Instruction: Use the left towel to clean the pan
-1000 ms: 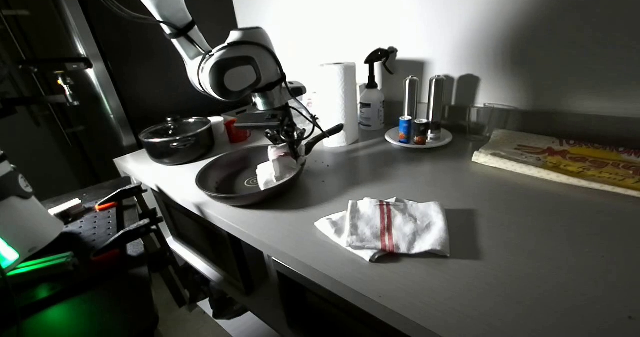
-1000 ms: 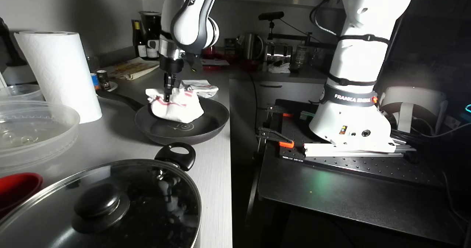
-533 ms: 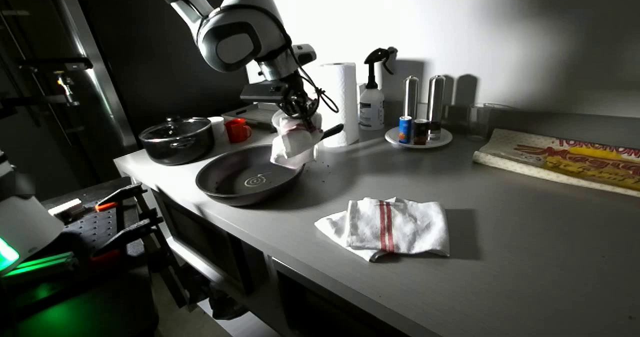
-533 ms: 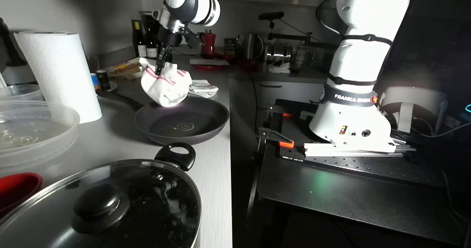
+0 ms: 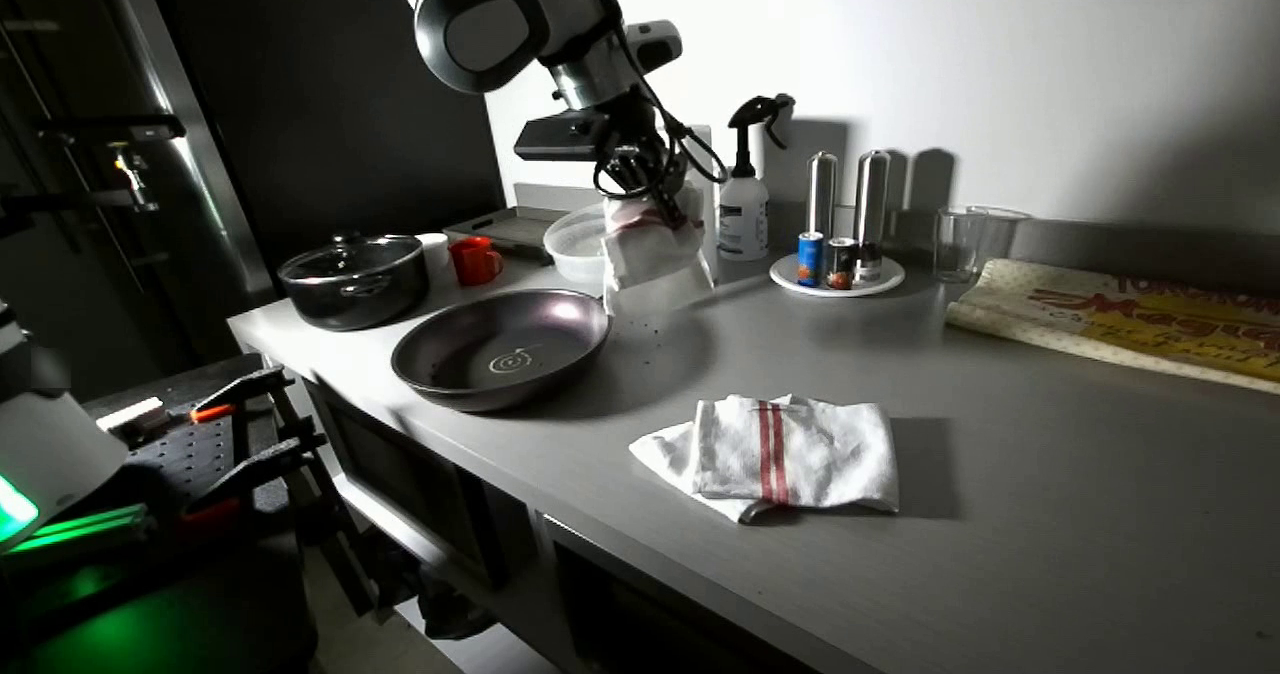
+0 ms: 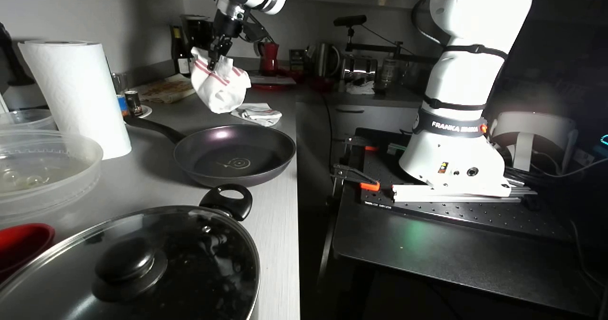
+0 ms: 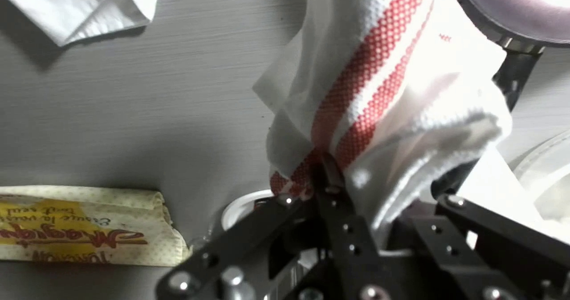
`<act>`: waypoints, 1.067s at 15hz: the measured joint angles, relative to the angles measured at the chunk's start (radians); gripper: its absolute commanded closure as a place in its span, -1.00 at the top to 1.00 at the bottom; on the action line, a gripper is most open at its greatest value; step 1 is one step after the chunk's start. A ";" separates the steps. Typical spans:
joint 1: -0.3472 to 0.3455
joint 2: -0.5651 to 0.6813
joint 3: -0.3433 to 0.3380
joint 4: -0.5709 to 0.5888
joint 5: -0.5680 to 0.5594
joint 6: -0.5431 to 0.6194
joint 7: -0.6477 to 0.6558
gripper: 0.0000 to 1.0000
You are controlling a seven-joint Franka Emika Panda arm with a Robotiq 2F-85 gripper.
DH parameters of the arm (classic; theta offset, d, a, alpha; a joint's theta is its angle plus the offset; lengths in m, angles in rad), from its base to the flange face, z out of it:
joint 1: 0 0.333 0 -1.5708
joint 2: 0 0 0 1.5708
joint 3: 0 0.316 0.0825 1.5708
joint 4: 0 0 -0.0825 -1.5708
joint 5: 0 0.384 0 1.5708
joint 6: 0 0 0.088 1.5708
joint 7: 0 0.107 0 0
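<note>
"White towel point(image 5: 652, 264), red stripes: where is it in an exterior view?"

"Hanging from the end effector point(image 5: 674, 216), which is clamped on it, over the table point(image 5: 1050, 514), near the pan point(image 5: 500, 349)."

"And the folded towel point(image 5: 820, 459)?"

"Lying on the table, apart from the pan. A plate point(image 5: 890, 274) sits farther back, by the spray bottle point(image 5: 742, 216)."

"What else shows in an exterior view?"

"The pan's handle point(image 6: 154, 127) reaches toward the paper roll point(image 6: 76, 99). The white towel hangs higher than the pan's rim, apart from it. A lidded pot point(image 6: 190, 263) stands closest."

"And the wrist view?"

"Cloth bunches against dark fingers point(image 7: 336, 211), their tips partly lost in folds. Pan at top right, folded towel at top left."
</note>
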 measured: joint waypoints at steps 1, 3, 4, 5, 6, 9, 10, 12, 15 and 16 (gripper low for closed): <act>0.011 0.004 -0.028 0.018 0.002 -0.022 0.001 -0.93; 0.051 0.023 -0.095 0.055 0.002 -0.064 0.018 -0.93; 0.075 0.039 -0.130 0.073 0.002 -0.078 0.030 -0.93; 0.103 0.059 -0.165 0.093 -0.001 -0.092 0.044 -0.93; 0.129 0.082 -0.197 0.114 -0.002 -0.104 0.060 -0.93; 0.199 0.167 -0.271 0.180 -0.010 -0.143 0.112 -0.93; 0.218 0.197 -0.290 0.203 -0.014 -0.155 0.130 -0.93; 0.250 0.254 -0.321 0.246 -0.023 -0.179 0.167 -0.93; 0.278 0.320 -0.353 0.303 -0.034 -0.213 0.208 -0.93; 0.285 0.338 -0.363 0.320 -0.038 -0.226 0.221 -0.93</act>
